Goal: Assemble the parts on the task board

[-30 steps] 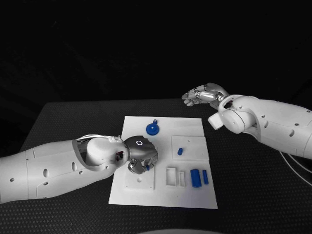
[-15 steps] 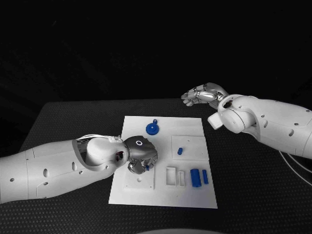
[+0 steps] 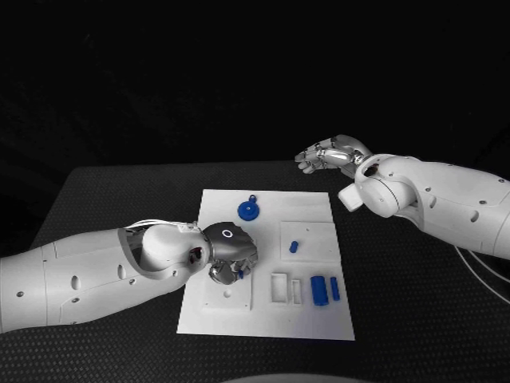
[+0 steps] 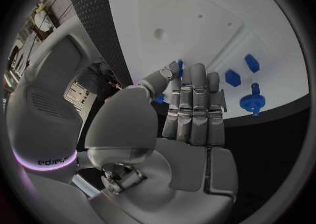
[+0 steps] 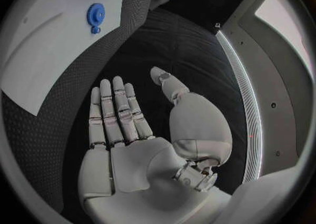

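Observation:
The white task board (image 3: 312, 203) lies in the middle of the black table. My left hand (image 3: 226, 255) hangs low over the board's left part and pinches a small blue part (image 3: 242, 274) between thumb and fingertips; the same blue part (image 4: 179, 68) shows at the tips of my left hand (image 4: 191, 108). A blue gear (image 3: 249, 211) lies at the board's far end, a small blue peg (image 3: 295, 247) near its middle, and two blue blocks (image 3: 319, 290) at its near right. My right hand (image 3: 330, 153) is raised beyond the board's far right corner, fingers apart and holding nothing.
Two white slots (image 3: 280, 287) stand beside the blue blocks. In the right wrist view the blue gear (image 5: 96, 14) lies on the board (image 5: 52, 50), with black table between it and my right hand (image 5: 121, 129).

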Available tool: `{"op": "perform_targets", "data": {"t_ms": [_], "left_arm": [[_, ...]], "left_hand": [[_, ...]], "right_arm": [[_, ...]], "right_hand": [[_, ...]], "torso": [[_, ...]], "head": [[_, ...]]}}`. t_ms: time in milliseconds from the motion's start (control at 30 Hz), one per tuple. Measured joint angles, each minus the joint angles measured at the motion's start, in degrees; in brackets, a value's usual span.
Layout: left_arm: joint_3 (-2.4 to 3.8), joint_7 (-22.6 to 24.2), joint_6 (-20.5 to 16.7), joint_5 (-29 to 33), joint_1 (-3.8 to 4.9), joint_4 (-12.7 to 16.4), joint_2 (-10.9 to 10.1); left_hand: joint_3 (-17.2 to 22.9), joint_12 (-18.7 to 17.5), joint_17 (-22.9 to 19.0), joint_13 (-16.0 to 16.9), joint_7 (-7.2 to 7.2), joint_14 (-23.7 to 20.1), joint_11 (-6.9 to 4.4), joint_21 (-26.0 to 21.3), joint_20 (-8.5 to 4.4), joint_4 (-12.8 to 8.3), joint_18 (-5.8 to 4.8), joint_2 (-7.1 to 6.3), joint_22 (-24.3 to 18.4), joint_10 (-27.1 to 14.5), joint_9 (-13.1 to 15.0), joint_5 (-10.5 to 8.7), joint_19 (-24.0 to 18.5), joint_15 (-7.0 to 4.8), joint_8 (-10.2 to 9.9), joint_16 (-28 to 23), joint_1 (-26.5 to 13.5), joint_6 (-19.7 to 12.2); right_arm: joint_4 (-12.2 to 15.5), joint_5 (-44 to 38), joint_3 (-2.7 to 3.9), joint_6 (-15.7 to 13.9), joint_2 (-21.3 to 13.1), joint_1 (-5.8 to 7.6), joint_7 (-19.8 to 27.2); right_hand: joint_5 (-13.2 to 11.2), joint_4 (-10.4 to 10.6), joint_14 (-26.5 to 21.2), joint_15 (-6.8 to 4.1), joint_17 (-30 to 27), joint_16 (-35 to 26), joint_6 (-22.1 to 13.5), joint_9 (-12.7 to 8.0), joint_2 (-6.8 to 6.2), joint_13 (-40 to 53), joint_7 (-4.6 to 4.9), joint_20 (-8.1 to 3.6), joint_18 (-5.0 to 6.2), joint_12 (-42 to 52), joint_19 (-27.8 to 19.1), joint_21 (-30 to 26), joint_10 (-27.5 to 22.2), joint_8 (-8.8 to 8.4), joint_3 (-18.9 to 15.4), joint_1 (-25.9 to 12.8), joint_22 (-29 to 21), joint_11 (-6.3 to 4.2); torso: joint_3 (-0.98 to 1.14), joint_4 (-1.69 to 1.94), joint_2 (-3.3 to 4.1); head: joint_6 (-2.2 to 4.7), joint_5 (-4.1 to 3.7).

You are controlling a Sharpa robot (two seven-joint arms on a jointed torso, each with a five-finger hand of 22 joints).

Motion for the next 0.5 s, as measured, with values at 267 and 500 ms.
{"op": "perform_targets", "data": {"t_ms": [267, 500], "left_arm": [[0.00, 0.0, 0.1, 0.0, 0.00, 0.0, 0.1], [0.00, 0.0, 0.2, 0.0, -0.01, -0.2, 0.3]], "left_hand": [[0.0, 0.0, 0.0, 0.0, -0.02, 0.0, -0.14, 0.0, 0.00, 0.0, 0.00, 0.02, 0.0, 0.2, 0.0, -0.01, 0.0, 0.00, 0.0, 0.0, 0.0, 0.0], [0.0, 0.0, 0.0, 0.0, -0.07, 0.0, -0.14, 0.0, 0.00, 0.0, 0.00, 0.04, 0.0, 0.2, 0.0, -0.02, 0.0, 0.00, 0.0, 0.0, 0.0, -0.1]], "right_arm": [[0.0, 0.0, 0.00, 0.0, 0.1, 0.00, 0.0], [0.2, 0.0, 0.00, 0.1, 0.1, 0.00, -0.1]], "right_hand": [[0.0, 0.0, 0.0, 0.00, -0.1, 0.0, 0.0, 0.0, 0.22, -0.1, 0.00, 0.00, 0.00, 0.0, 0.0, 0.0, 0.0, 0.29, 0.0, 0.2, 0.0, 0.00], [0.0, 0.0, 0.0, 0.00, -0.1, 0.0, 0.0, -0.1, 0.22, -0.1, 0.00, 0.00, 0.00, 0.0, 0.0, 0.0, 0.0, 0.29, 0.0, 0.2, 0.0, 0.00]], "torso": [[0.01, 0.03, 0.00], [0.01, 0.00, -0.01]], "head": [[-0.03, 0.02], [-0.03, -0.05]]}}
